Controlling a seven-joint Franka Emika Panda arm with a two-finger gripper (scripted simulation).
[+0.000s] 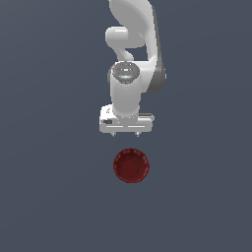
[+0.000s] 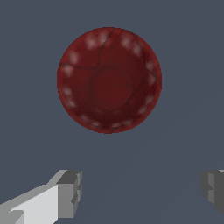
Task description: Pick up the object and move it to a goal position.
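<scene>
The object, a small dark red round bowl with a fluted rim and glossy inside, rests upright on the flat grey ground. In the exterior view my gripper hangs from the white arm a short way from the bowl, apart from it. Its two short fingers are spread wide with nothing between them. The wrist view shows the bowl from straight above, lying beyond the gripper. One grey fingertip and the other fingertip stand far apart, roughly a bowl's width or more.
The plain dark grey ground spreads in every direction around the bowl. The white arm rises behind the gripper toward the exterior view's top.
</scene>
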